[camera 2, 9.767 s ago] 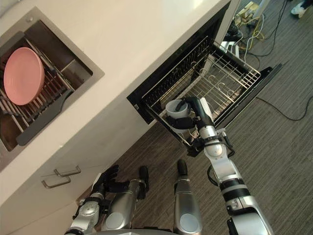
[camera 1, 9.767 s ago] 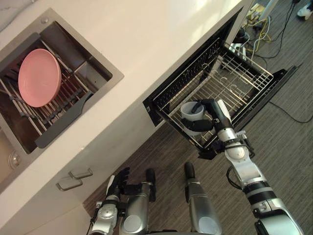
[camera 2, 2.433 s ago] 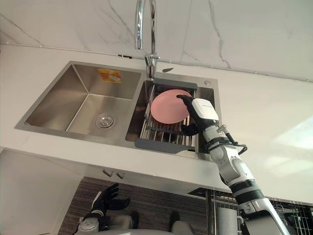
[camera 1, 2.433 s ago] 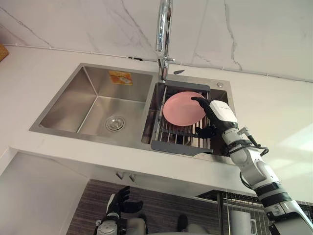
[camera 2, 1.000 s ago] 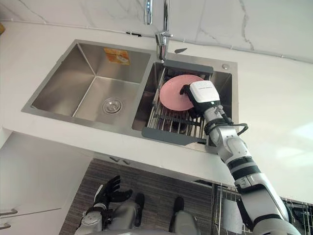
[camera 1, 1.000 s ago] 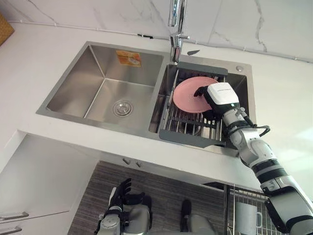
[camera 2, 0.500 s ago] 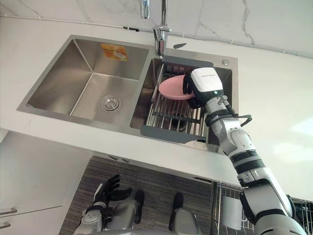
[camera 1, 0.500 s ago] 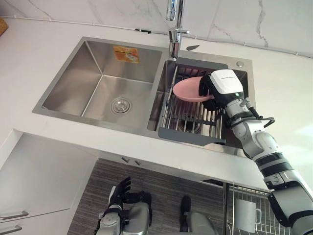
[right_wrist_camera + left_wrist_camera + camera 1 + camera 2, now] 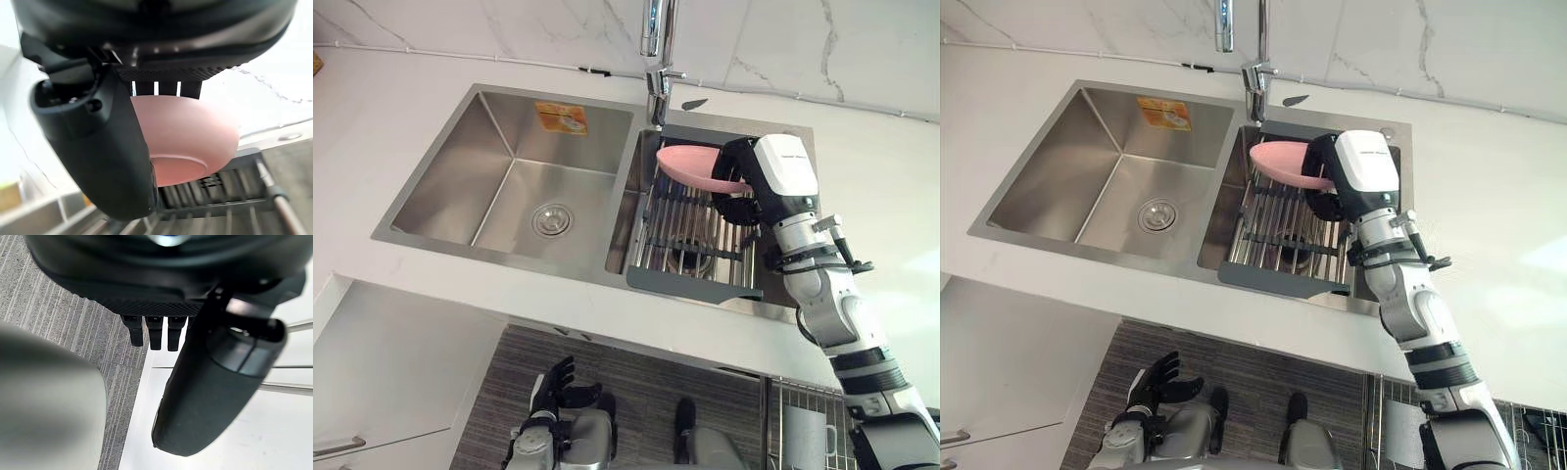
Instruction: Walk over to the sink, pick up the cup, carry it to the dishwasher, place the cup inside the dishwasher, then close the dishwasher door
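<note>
My right hand (image 9: pixel 773 181) is closed on a pink plate (image 9: pixel 690 164), with my fingers curled over its rim and my thumb (image 9: pixel 98 147) pressed against the underside. From my wrist camera I see the plate's underside and its round foot ring. From my head I see the plate nearly edge-on and roughly level, lifted off the dish rack (image 9: pixel 690 235) directly beneath my hand. The rack sits in the basin of the sink (image 9: pixel 460 166) that is under my hand. The faucet (image 9: pixel 653 59) stands just beyond the plate's far edge.

Across the divider from my hand, the other basin carries a yellow-orange sticker (image 9: pixel 560 117) on its back wall, and its print is too small to read. There is faint lettering on the white cover on the back of my hand, but I cannot make it out.

The cup (image 9: pixel 800 431) lies on its side well below my right hand, in the dishwasher rack (image 9: pixel 766 431) under the counter edge. My left hand (image 9: pixel 556 385) hangs low over the striped floor (image 9: pixel 63 308), its fingers loose and spread, holding nothing.
</note>
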{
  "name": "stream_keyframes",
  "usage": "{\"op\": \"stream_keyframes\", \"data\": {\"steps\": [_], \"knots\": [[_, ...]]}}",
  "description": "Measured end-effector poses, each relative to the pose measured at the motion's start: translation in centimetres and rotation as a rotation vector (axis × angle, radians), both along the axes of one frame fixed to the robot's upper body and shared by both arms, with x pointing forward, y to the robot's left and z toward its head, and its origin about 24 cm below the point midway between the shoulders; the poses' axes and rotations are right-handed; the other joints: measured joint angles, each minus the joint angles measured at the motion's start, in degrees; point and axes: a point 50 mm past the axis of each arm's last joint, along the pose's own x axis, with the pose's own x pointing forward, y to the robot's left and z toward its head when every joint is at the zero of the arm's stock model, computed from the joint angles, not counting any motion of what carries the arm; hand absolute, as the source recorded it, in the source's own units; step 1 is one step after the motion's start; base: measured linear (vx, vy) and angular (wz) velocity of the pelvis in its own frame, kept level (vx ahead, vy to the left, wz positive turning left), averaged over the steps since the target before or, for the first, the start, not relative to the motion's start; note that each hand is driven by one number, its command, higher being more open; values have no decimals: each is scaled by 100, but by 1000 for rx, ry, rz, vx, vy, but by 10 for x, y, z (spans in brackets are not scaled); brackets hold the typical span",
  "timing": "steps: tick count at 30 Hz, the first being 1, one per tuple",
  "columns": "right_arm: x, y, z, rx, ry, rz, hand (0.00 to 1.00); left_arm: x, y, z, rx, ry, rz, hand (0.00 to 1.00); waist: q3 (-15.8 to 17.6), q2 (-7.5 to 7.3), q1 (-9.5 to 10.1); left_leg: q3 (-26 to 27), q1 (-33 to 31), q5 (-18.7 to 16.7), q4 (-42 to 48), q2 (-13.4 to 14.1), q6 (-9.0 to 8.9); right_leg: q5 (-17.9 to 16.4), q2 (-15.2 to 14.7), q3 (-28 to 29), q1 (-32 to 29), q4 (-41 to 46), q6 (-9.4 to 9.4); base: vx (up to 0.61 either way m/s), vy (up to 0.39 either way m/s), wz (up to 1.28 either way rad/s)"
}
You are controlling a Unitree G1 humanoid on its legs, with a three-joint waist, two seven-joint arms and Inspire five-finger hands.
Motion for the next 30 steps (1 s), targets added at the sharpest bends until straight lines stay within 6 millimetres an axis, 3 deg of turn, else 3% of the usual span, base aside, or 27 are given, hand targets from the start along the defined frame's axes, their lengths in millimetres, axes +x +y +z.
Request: {"op": "stream_keyframes", "data": {"steps": [3, 7, 11, 21, 30], "knots": [[-12, 1, -2, 53, -15, 15, 30, -1, 1, 0, 2, 4, 1, 90, -30, -47, 7, 58, 106, 0, -61, 11, 0, 0, 3, 65, 58, -9, -1, -14, -9, -9], [-37, 3, -7, 164, -50, 24, 30, -7, 8, -3, 18, 31, 9, 90, -162, -234, -91, 126, 250, 9, -128, 13, -1, 0, -21, 124, 177, -95, 0, -14, -6, -8], [-53, 3, -12, 213, -69, 17, 30, -11, 10, -5, 24, 51, 10, 90, -297, -295, -148, 157, 336, 9, -222, 13, -1, -1, -24, 150, 234, -126, 0, -17, -7, -2], [-81, 6, -38, 352, -6, -27, 30, -22, 10, -10, 35, 96, -8, 90, -606, -297, -277, 235, 562, 114, -636, 11, -27, -1, -34, 240, 260, -165, 0, -30, -13, -3], [-95, 3, -22, 355, -96, -29, 30, -24, 10, -12, 36, 107, -9, 90, -675, -289, -320, 129, 376, 127, -341, 8, -31, 0, -27, 141, 262, -166, -1, -4, -7, 6]]}}
